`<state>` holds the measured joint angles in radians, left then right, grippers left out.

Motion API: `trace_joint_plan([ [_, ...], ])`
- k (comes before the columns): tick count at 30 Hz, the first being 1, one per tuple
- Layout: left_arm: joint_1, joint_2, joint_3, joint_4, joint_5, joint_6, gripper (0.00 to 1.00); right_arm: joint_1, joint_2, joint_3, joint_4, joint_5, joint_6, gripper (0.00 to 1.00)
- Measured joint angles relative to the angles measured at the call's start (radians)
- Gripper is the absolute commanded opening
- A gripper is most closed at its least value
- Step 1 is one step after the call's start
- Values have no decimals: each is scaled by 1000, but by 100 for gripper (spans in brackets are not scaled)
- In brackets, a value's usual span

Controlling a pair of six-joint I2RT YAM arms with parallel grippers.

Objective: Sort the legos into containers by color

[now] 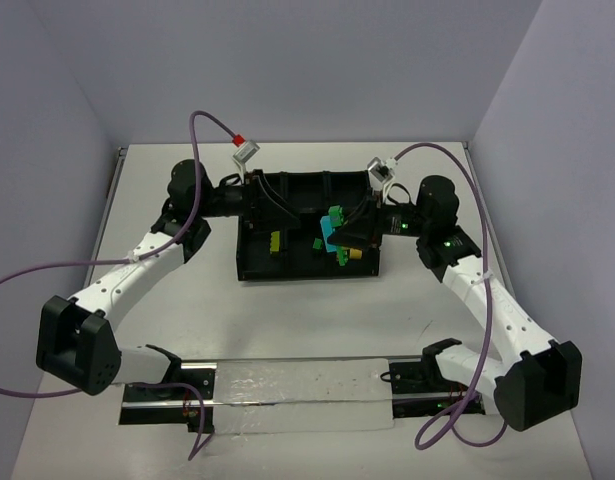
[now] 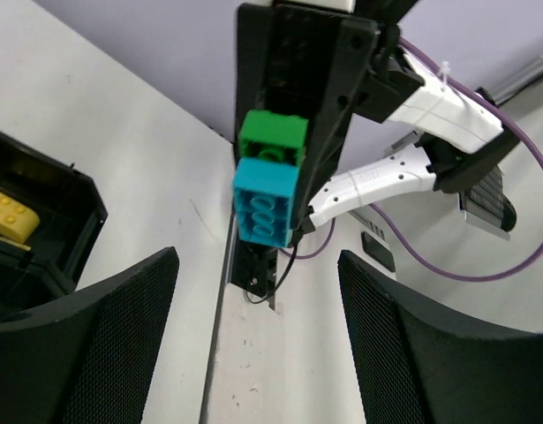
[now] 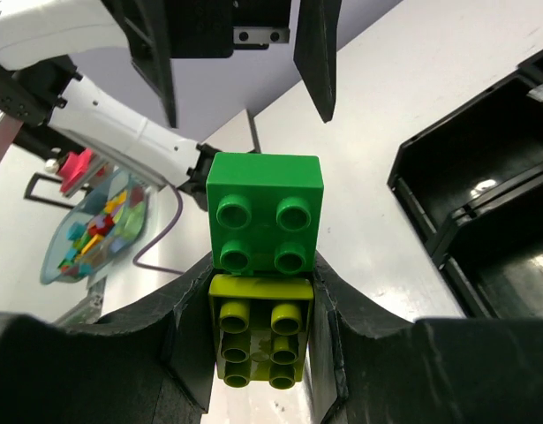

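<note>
- The right claw [image 3: 258,305] is clamped on a brick cluster [image 3: 265,265]. In its own wrist view a lime brick [image 3: 258,340] sits squeezed between the two fingers [image 3: 178,353], and a green brick [image 3: 266,212] is stuck on top of it, studs towards the camera
- From the left wrist view the same cluster shows green above a teal brick [image 2: 265,201], both at the front of the right claw and raised off the tabletop [image 1: 287,320]
- In the top view the cluster hangs over the right half of the black tray [image 1: 287,277], about between its middle and right columns of compartments; how high above the tray it is cannot be told
- Close by the claw in that view, small green and yellow pieces show at the near-right compartment; whether they belong to the cluster or lie in the tray cannot be told
- The left claw [image 2: 256,265] is spread wide and holds nothing; its fingers stand well apart, facing the right claw and the cluster without touching them
- The left arm [image 1: 157,250] reaches over the far-left corner of the tray towards its middle
- A yellow brick [image 1: 275,241] lies loose in the near-left compartment
- A clear dish of mixed coloured pieces [image 3: 94,225] shows in the right wrist view, well away from the tray
</note>
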<state>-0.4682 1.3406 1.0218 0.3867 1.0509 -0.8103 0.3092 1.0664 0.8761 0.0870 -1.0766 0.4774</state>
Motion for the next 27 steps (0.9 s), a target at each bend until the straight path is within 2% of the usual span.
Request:
trace_joint_plan([
  [12,-60,68,22,41,28,-18,80,74,65,22,-10,-4,-15,0],
  [22,-91,73,54,42,28,-17,71,115,100,43,-13,7,-23,0],
  [27,-104,83,58,43,30,-17,70,120,103,48,-16,7,-23,0],
])
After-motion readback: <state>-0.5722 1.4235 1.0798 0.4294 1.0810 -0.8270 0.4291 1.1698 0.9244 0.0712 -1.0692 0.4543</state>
